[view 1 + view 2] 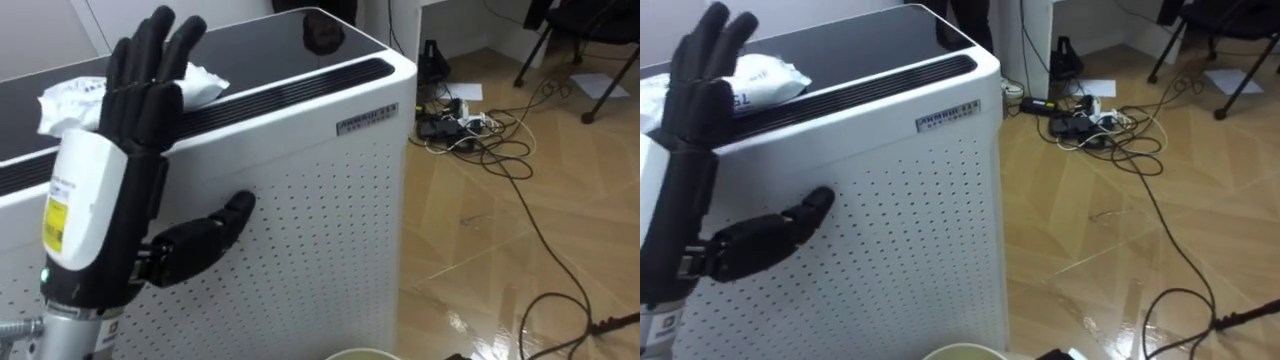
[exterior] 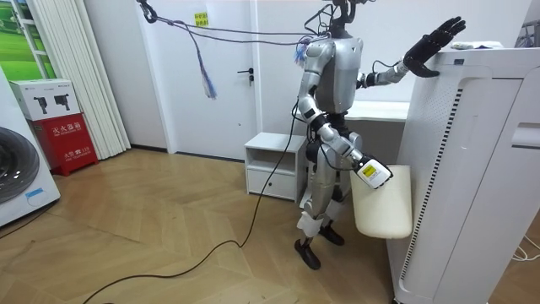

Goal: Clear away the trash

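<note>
The left hand (image 1: 138,105) is nearest. It is raised flat, the fingers straight and together, the thumb spread out low, and it holds nothing.

Behind it stands a tall white appliance (image 1: 300,200) with a perforated front. In the room view the robot stands close beside this appliance, and its right hand (image 2: 371,173) is at the rim of a cream bin (image 2: 384,203); how it holds the bin I cannot tell.

The garbage, a crumpled white paper (image 1: 68,102), lies on the dark top of the appliance, just behind the left hand. It looks very light and soft, so it should crush easily and not slip. I would close around the middle of the bulk, not on a loose edge. A small dark lump (image 1: 323,37) lies farther along the top.
</note>
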Robot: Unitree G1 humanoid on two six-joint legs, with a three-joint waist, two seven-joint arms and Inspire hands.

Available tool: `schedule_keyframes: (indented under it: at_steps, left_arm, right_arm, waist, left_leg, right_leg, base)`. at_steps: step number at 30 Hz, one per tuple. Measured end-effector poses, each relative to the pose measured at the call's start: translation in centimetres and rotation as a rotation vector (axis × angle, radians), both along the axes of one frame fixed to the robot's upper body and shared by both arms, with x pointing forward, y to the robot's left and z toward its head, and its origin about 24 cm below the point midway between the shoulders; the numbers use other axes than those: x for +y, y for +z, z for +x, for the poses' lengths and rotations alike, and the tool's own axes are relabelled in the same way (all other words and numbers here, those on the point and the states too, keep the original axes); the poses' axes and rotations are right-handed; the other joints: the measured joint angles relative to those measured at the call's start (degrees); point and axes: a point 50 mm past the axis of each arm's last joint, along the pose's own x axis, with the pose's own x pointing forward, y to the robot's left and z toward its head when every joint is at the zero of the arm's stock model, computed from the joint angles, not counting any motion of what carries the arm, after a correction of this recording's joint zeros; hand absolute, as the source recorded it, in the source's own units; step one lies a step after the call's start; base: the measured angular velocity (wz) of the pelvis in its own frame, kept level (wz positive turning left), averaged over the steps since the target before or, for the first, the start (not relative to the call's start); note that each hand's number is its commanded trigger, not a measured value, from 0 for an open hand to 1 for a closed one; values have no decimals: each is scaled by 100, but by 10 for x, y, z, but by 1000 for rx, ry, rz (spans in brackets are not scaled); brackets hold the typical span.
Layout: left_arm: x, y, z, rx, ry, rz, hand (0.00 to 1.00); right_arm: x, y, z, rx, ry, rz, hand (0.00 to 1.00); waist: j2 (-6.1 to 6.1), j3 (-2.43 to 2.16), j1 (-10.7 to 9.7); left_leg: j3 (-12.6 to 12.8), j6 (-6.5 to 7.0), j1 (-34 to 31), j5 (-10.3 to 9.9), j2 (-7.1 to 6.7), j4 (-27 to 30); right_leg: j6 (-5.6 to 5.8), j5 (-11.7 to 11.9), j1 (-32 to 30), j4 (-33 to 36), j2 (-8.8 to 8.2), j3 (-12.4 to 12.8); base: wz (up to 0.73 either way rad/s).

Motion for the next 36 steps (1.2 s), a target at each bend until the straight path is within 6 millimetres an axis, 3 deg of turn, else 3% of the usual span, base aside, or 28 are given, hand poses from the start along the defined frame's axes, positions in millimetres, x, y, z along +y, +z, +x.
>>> schedule_keyframes:
  at_steps: [9, 14, 18, 23, 36]
  left_arm:
    - [10, 7, 7, 104, 15, 132, 0]
    - [20, 21, 13, 155, 11, 217, 0]
    - [22, 27, 15, 187, 7, 220, 0]
    - [29, 34, 15, 217, 16, 271, 0]
    - [36, 52, 13, 172, 44, 368, 0]
  right_arm:
    - [-4, 4, 2, -7, 11, -24, 100]
    - [-11, 9, 3, -4, 12, -50, 100]
    - [-17, 7, -3, 15, -2, -78, 100]
    - [-21, 7, -4, 33, -7, -88, 100]
    - [-23, 7, -3, 12, -44, -113, 100]
  waist:
    - [75, 9, 4]
    - [278, 22, -2]
    - [401, -25, 14]
    - [419, -30, 159]
    - [373, 29, 319]
  left_leg:
    - [13, -6, 79, 75, -9, -98]
    - [18, -17, 65, 84, -2, -101]
    - [30, -29, 65, 91, -10, -124]
    - [126, -90, 121, 130, 25, -136]
    - [122, -153, 135, 167, 89, -193]
  right_leg:
    - [-11, -6, 4, 28, -7, 35]
    - [-26, 1, -7, 30, 8, 36]
    - [-43, -16, -19, 23, 12, 42]
    - [-111, -53, -15, 52, 30, 109]
    - [-191, -79, -10, 5, 85, 48]
  base:
    - [0]
    - [-1]
    - [0]
    - [-8]
    - [1]
